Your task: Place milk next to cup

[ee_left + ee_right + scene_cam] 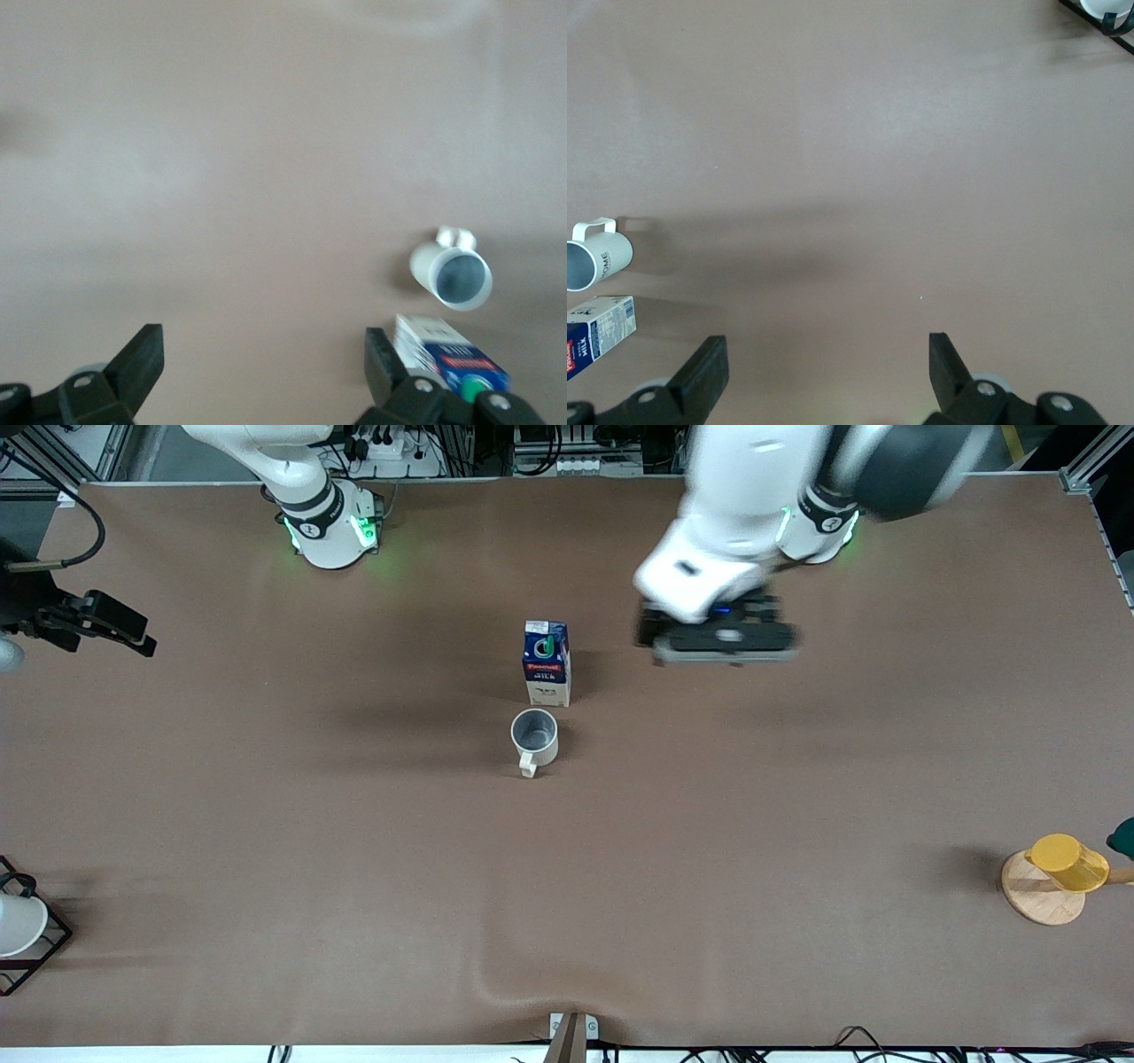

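Note:
The milk (547,662), a dark blue carton with a red label and white lower part, stands upright mid-table. The cup (535,737), a cream-white mug with a grey inside, stands just nearer the front camera than the milk, with a small gap between them. Its handle points toward the camera. My left gripper (719,646) hangs open and empty over bare table, beside the milk toward the left arm's end. In the left wrist view, the gripper (261,345) shows the milk (447,359) and cup (454,273) off to one side. My right gripper (133,633) waits open at the right arm's end. Its wrist view, with the gripper (827,354) shown open, has the cup (598,257) and milk (598,332) at the edge.
A yellow cup (1067,864) lies on a round wooden stand (1038,899) near the left arm's end, close to the front camera. A white cup in a black wire rack (22,948) stands at the right arm's end; the rack also shows in the right wrist view (1099,19).

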